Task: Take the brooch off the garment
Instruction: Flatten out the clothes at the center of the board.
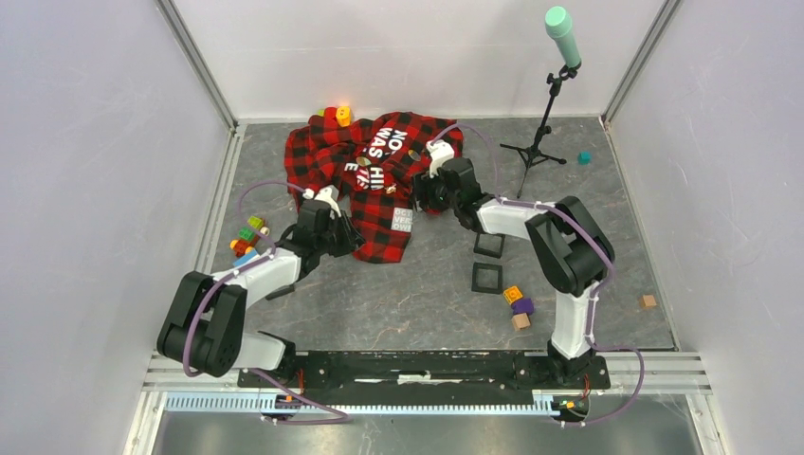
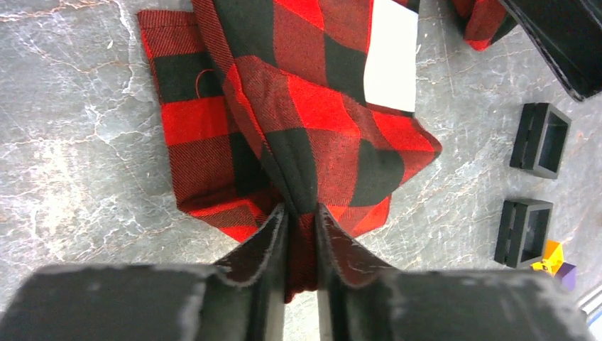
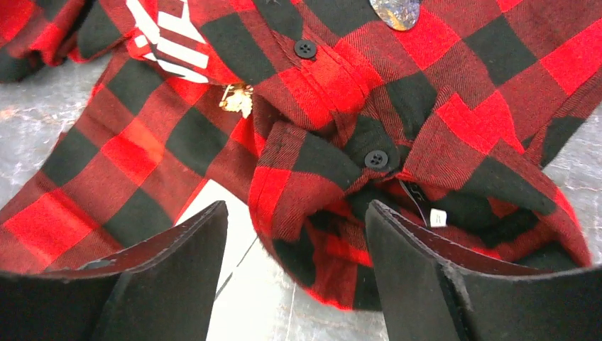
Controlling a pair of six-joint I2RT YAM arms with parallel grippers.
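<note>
Two tools, one loose shirt: the pin could be slipping out of reach

The left tool (image 2: pixel 302 212) is pinching a fold at a lower corner of the flannel shirt (image 1: pixel 327 161), its jaws pressed together on the cloth. The right tool (image 3: pixel 294 213) is hanging spread over a bunched fold of the button placket, gripping nothing. The gold brooch (image 3: pixel 238 98) is sitting on the shirt just below the white lettering, beyond the gap between the right jaws and off to one side of it. The shirt itself is lying crumpled at the far middle of the surface (image 1: pixel 427 303).

The main risk is the right tool biting where it is aiming now: it would be taking cloth and a button, not the brooch. A second danger is confusion, since an iridescent oval piece (image 3: pixel 395 12) is also showing at the top edge of the right wrist view and could be taken for the target. The left pinch is well apart from the brooch, so it is probably giving little tension there. A pull on the pin may then be lifting the whole shirt, or straining the weave, instead of freeing it
</note>
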